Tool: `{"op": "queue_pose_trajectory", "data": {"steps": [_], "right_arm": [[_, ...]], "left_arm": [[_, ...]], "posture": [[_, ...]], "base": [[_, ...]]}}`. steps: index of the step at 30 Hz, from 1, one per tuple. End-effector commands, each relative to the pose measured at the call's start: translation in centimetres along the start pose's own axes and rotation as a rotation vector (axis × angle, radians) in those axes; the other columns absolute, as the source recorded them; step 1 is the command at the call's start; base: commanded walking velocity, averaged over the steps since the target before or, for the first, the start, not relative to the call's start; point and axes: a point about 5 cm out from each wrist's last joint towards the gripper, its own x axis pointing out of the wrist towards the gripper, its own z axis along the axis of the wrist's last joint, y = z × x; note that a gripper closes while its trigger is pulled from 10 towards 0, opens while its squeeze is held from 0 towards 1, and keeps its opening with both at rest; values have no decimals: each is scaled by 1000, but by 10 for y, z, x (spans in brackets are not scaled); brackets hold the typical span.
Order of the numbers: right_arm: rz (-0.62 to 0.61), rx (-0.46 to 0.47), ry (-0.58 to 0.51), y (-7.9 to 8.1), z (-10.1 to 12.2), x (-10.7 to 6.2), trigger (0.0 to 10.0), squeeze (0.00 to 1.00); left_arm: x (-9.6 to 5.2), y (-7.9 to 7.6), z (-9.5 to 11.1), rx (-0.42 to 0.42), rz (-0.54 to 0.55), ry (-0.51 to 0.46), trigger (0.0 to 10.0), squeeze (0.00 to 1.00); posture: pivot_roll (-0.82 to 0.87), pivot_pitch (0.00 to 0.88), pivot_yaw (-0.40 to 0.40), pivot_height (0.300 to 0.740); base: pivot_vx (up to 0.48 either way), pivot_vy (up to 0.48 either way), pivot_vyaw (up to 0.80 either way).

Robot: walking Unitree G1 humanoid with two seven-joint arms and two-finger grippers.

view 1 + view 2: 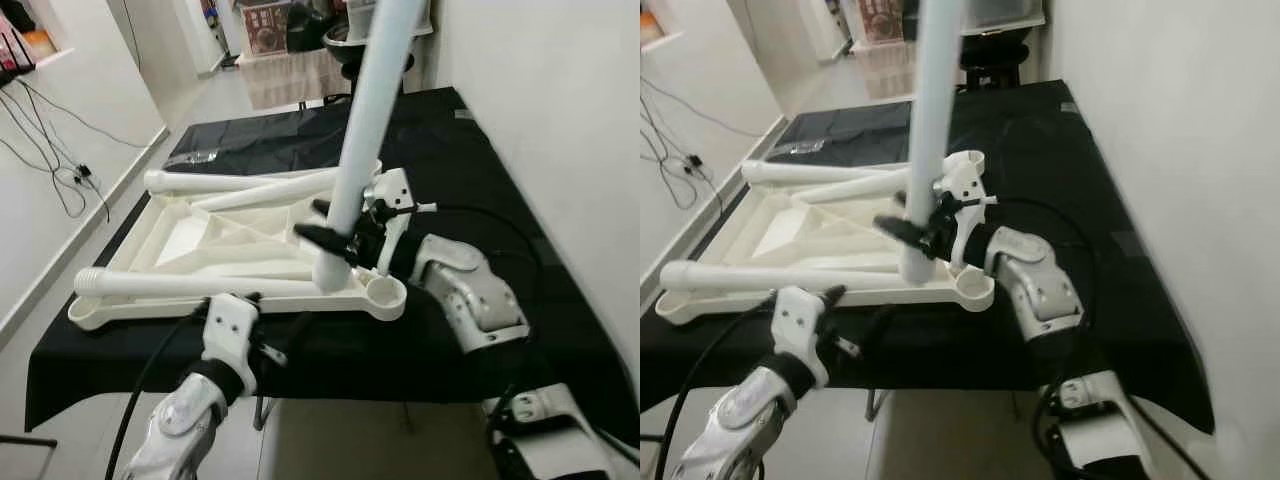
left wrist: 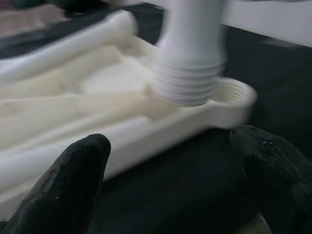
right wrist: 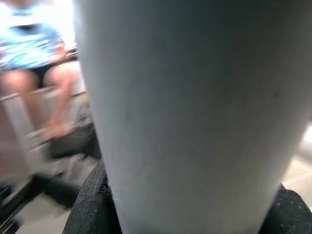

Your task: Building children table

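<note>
The right gripper [image 1: 335, 238] clamps an upright white plastic table leg [image 1: 362, 130] over the upturned cream tabletop's [image 1: 190, 240] near-right corner. The left wrist view reveals its threaded end beside the socket, between the left gripper's [image 2: 170, 183] spread fingers.

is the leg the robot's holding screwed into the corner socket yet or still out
Still out. The leg, held by the right gripper, has its threaded end hanging just beside the corner socket.

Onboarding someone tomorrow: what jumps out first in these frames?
The white leg held nearly upright by the right gripper, its threaded end just above the socket at the near right corner of the upturned tabletop. The left gripper waits open at the tabletop's near edge, over the black cloth.
</note>
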Motion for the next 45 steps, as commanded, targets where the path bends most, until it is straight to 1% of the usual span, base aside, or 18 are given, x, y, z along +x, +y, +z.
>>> {"op": "queue_pose_trajectory", "data": {"steps": [1, 2, 3, 4, 6, 8, 10, 11, 16, 20, 21, 25, 26, 27, 29, 32, 39, 45], "right_arm": [[128, 17, -26, 4, 5, 2, 10000, 0], [177, 19, -25, 3, 7, -1, 10000, 0], [177, 19, -25, 3, 7, -1, 10000, 0], [212, 12, -12, 1, 10, -3, 10000, 0], [212, 12, -12, 1, 10, -3, 10000, 0], [263, 11, -7, -5, 16, -4, 10000, 0], [263, 11, -7, -5, 16, -4, 10000, 0], [259, 16, -32, -12, 22, -2, 10000, 0], [221, 19, -50, -19, 25, -3, 10000, 0], [233, 46, -91, -32, 33, -27, 10000, 0], [233, 46, -91, -32, 33, -27, 10000, 0], [205, 43, -66, -41, 32, -47, 10000, 0], [205, 43, -66, -41, 32, -47, 10000, 0], [173, 30, -47, -47, 33, -58, 10000, 0], [155, 22, -41, -51, 34, -64, 10000, 0], [142, 13, -39, -54, 36, -72, 10000, 0], [159, 11, -34, -53, 36, -76, 10000, 0], [238, -8, 53, -43, 21, -75, 10000, 0]], "left_arm": [[-6, -2, 0, 23, -13, 27, 10000, 0], [-9, -5, 0, 17, -28, 40, 10000, 0], [-9, -5, 0, 17, -28, 40, 10000, 0], [-16, -12, -1, 32, -82, 62, 10000, 0], [-16, -12, -1, 32, -82, 62, 10000, 0], [-27, -23, 2, 22, -134, 75, 10000, 0], [-27, -23, 2, 22, -134, 75, 10000, 0], [-33, -30, 9, 25, -144, 58, 10000, 0], [-36, -35, 15, 58, -159, 51, 10000, 0], [-43, -34, 24, 80, -140, 38, 10000, 0], [-43, -34, 24, 80, -140, 38, 10000, 0], [-47, -35, 29, 101, -147, 39, 10000, 0], [-47, -35, 29, 101, -147, 39, 10000, 0], [-49, -34, 33, 105, -138, 39, 10000, 0], [-50, -34, 34, 106, -132, 40, 10000, 0], [-52, -35, 35, 108, -128, 43, 10000, 0], [-52, -36, 36, 109, -132, 46, 10000, 0], [-52, -34, 37, 113, -133, 50, 10000, 0]], "posture": [[-27, 174, 112, 740], [-27, 174, 112, 740], [-27, 174, 112, 740], [-8, 188, 102, 740], [-8, 188, 102, 740], [10, 213, 95, 740], [10, 213, 95, 740], [30, 236, 97, 740], [39, 245, 100, 740], [51, 267, 110, 740], [51, 267, 110, 740], [55, 282, 117, 740], [55, 282, 117, 740], [66, 291, 120, 740], [69, 292, 122, 740], [72, 295, 127, 740], [72, 297, 132, 740], [77, 302, 138, 740]], "base": [[0, 0, 0], [0, 0, 0], [0, 0, 0], [0, 0, 0], [0, 0, 0], [0, 0, 0], [0, 0, 0], [0, 0, 0], [0, 0, 0], [0, 0, 0], [0, 0, 0], [0, 0, 0], [0, 0, 0], [0, 0, 0], [0, 0, 0], [0, 0, 0], [0, 0, 0], [0, 0, 0]]}}
